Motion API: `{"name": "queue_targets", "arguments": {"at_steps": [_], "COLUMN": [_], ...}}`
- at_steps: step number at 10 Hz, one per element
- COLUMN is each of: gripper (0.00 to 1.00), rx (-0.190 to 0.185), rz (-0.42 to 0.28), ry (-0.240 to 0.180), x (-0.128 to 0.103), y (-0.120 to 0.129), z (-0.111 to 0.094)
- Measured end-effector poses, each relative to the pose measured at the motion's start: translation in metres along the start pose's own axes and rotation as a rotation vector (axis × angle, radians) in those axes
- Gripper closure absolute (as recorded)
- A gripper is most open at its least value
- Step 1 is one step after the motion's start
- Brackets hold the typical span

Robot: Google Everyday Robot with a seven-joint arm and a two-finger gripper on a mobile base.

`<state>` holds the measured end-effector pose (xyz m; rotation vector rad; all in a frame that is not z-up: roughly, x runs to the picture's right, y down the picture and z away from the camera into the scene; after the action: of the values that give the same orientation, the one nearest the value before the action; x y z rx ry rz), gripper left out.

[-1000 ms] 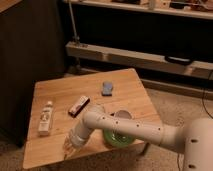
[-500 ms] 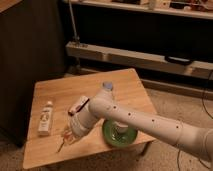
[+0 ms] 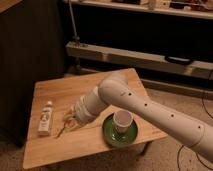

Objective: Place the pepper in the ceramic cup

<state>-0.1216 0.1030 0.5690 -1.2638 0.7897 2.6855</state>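
A robot's white arm (image 3: pixel 145 107) reaches in from the right across a small wooden table (image 3: pixel 55 90). The gripper (image 3: pixel 69 120) is high over the left half of the table, just right of a white bottle (image 3: pixel 46 118) that lies along the left edge. Its fingers are drawn tight together on the pepper (image 3: pixel 64 126), which shows as a sliver of orange-red at the tips with a thin stem trailing toward the front edge; the pepper hangs well above the wood.

The cup (image 3: pixel 122 120) stands upright and open-mouthed on a green saucer (image 3: pixel 107 135) near the front right of the table, well apart from the gripper. The saucer's outer rim sits close to the front right edge, and the arm's thick forearm passes just behind and above the cup.

Bare wood lies between the gripper and the saucer. The back left stretch of the table, up to its far edge, is open too, as is the front left corner below the bottle. The back right corner shows just past the arm.

Behind the table a long low shelf (image 3: pixel 130 55) runs along the wall, and a dark cabinet (image 3: pixel 30 45) stands close against the table's left side. A speckled floor (image 3: pixel 170 160) shows beyond the front right corner.
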Motion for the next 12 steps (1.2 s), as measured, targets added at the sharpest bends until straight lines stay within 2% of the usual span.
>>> {"name": "queue_targets", "arguments": {"at_steps": [1,8,10,11,12], "gripper": [1.0,1.0,1.0,1.0,1.0], "rx": [-0.056,-0.336,-0.428,-0.461,-0.468], "rz": [0.022,0.151,0.189,0.207,0.215], "ry": [-0.024,-0.145,-0.184,-0.2,-0.205], "x": [-0.019,-0.116,-0.129,-0.131,-0.131], "y": [0.022,0.132,0.15,0.151,0.151], "z": [-0.025,-0.153,-0.185,-0.193,-0.195]}}
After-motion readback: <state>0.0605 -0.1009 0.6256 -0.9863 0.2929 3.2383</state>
